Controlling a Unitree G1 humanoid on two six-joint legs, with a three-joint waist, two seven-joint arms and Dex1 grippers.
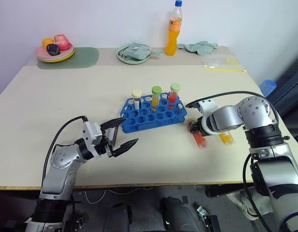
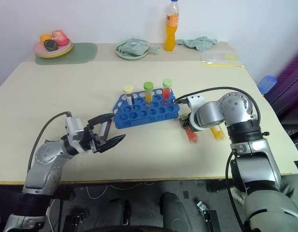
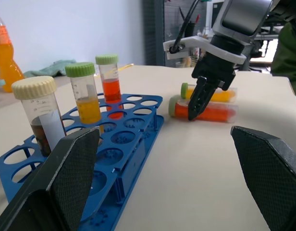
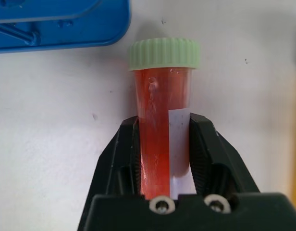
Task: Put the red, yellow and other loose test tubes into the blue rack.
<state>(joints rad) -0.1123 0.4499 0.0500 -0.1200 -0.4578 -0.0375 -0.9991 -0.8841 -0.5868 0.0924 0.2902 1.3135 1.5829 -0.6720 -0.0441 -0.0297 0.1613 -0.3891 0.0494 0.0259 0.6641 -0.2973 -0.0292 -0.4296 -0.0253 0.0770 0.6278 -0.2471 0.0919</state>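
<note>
Red test tube lies on its side on the table, pinched between the two black fingers of the right gripper, which has closed on its upper body; the pale green cap points toward the blue rack. From the head camera this tube sits just to the right of the rack's right end, still flat on the tabletop, with the right gripper angled steeply down onto it. A short way from it, on the side farther from the rack, lies a yellow test tube, also flat, partly hidden behind the right forearm.

Standing upright in the rack's far row are three capped tubes: a cream-capped tube with dark liquid at the left, a green-capped tube with yellow liquid in the middle, and a green-capped tube with red liquid at the right. The nearer rows of holes are unfilled.

The left gripper hovers above the table just in front of the rack's left end, its fingers spread wide and gripping nothing.

Well behind the rack, along the far edge, stand an orange drink bottle, a green plate with a cloth, and a plate of toy food on a green mat.
</note>
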